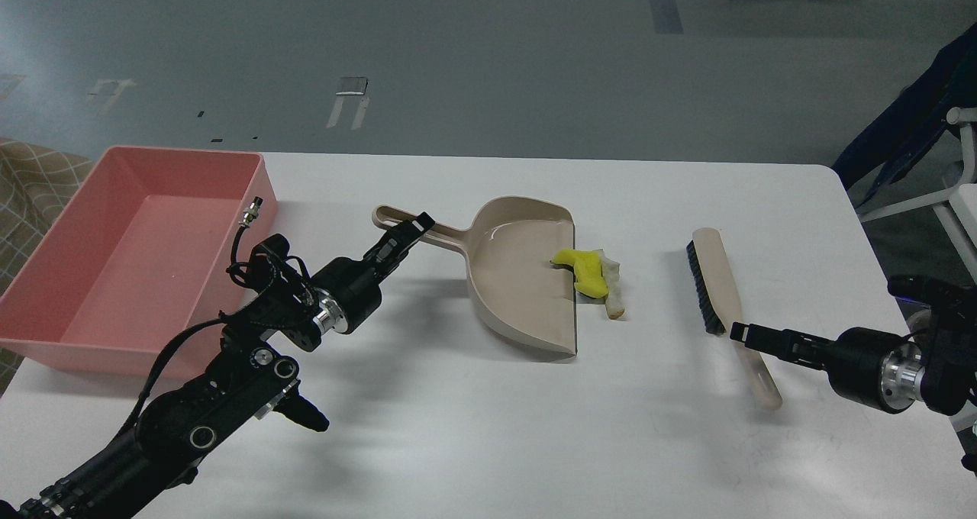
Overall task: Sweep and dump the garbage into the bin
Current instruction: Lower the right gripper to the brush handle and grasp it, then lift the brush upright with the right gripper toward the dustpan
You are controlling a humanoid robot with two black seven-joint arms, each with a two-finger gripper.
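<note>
The garbage lies at the open lip of the beige dustpan [523, 275]: a yellow spongy piece [584, 269] partly over the lip, and a white slice with tan crust [614, 290] just right of it on the table. My left gripper [408, 233] is shut on the dustpan's long handle. The pink bin [153, 252] stands at the far left and is empty. A beige hand brush [714, 278] with black bristles lies right of the garbage. My right gripper [744, 334] is at the brush's handle; its fingers cannot be told apart.
The white table [473, 412] ends close behind the bin and the dustpan and under my right arm. A white chair frame [958, 198] and dark cloth stand beyond the right edge.
</note>
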